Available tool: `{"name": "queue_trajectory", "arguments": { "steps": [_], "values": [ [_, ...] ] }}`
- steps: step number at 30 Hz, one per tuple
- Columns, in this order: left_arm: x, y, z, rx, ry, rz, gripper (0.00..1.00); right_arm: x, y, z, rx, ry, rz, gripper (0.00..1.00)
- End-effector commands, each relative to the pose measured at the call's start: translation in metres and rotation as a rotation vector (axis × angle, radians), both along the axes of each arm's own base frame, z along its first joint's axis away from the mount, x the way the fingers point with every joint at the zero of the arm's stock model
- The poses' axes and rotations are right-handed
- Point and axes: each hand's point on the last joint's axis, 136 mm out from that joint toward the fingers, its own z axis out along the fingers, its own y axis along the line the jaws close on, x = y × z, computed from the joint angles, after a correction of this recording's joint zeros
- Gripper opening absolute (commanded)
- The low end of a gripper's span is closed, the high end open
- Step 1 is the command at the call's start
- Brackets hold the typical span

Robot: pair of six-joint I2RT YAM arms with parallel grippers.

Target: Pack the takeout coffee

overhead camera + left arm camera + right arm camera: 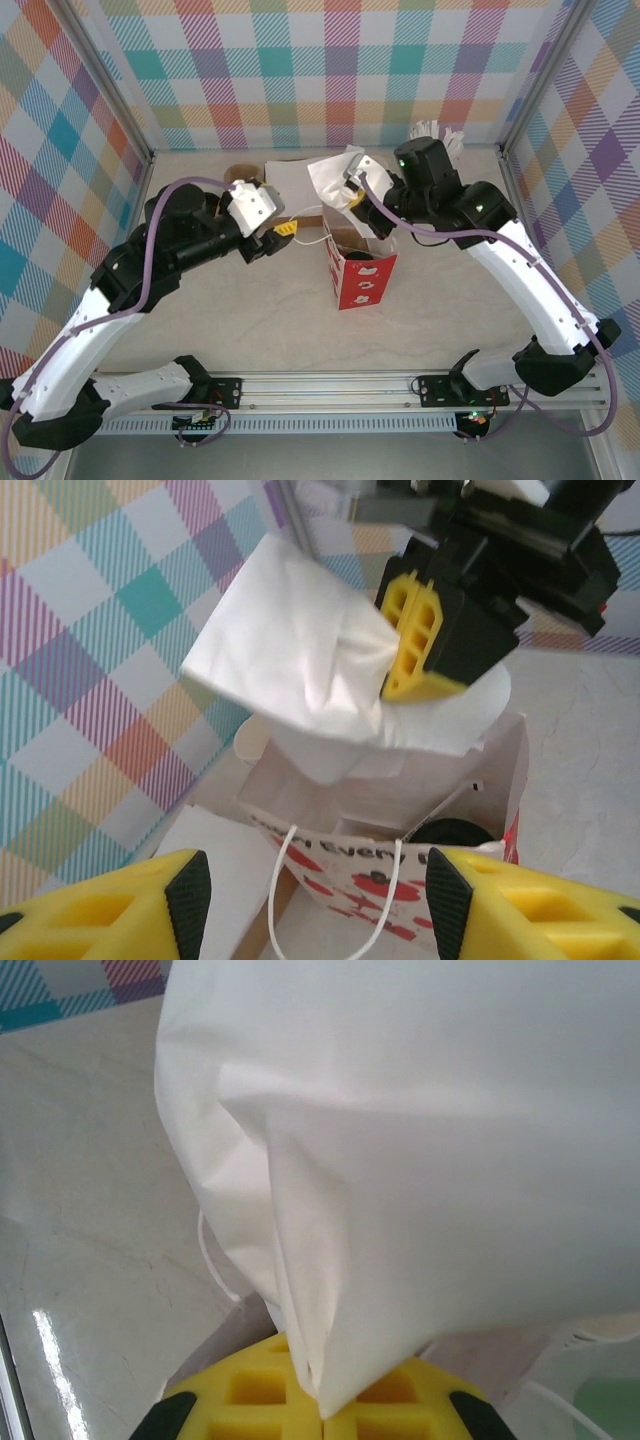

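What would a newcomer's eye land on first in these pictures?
The crumpled white paper sheet stands out first. It is pinched in the right gripper just above the mouth of the open red-and-white paper bag at mid-table. To the bag's left, the left gripper hovers with its yellow fingers spread, holding nothing.

Red-white bag (362, 282), white paper (333, 178), white sticks (432, 129)
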Motion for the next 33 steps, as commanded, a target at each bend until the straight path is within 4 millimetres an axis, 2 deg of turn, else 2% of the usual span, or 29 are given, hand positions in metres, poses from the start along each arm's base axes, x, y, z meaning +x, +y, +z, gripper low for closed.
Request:
{"name": "queue_trajectory", "arguments": {
  "steps": [1, 10, 18, 25, 28, 31, 33],
  "values": [
    [-0.001, 0.009, -0.009, -0.071, 0.043, 0.069, 0.61, -0.001, -0.008, -0.012, -0.004, 0.075, -0.036, 0.0],
    [-0.008, 0.029, -0.067, -0.103, 0.194, 0.168, 0.61, 0.009, -0.006, -0.061, -0.06, 0.258, -0.073, 0.0],
    [-0.015, 0.038, -0.095, -0.146, 0.273, 0.201, 0.58, 0.023, -0.013, -0.111, -0.128, 0.408, -0.21, 0.0],
    [-0.016, 0.039, -0.103, -0.146, 0.294, 0.214, 0.57, 0.017, -0.018, -0.16, -0.196, 0.543, -0.273, 0.0],
    [-0.015, 0.039, -0.102, -0.145, 0.295, 0.216, 0.56, 0.013, -0.019, -0.175, -0.229, 0.587, -0.272, 0.0],
    [-0.014, 0.037, -0.101, -0.144, 0.297, 0.212, 0.56, 0.012, -0.02, -0.181, -0.256, 0.605, -0.266, 0.02],
    [-0.013, 0.036, -0.1, -0.146, 0.298, 0.216, 0.57, 0.013, -0.018, -0.174, -0.238, 0.591, -0.256, 0.1]
  ]
}}
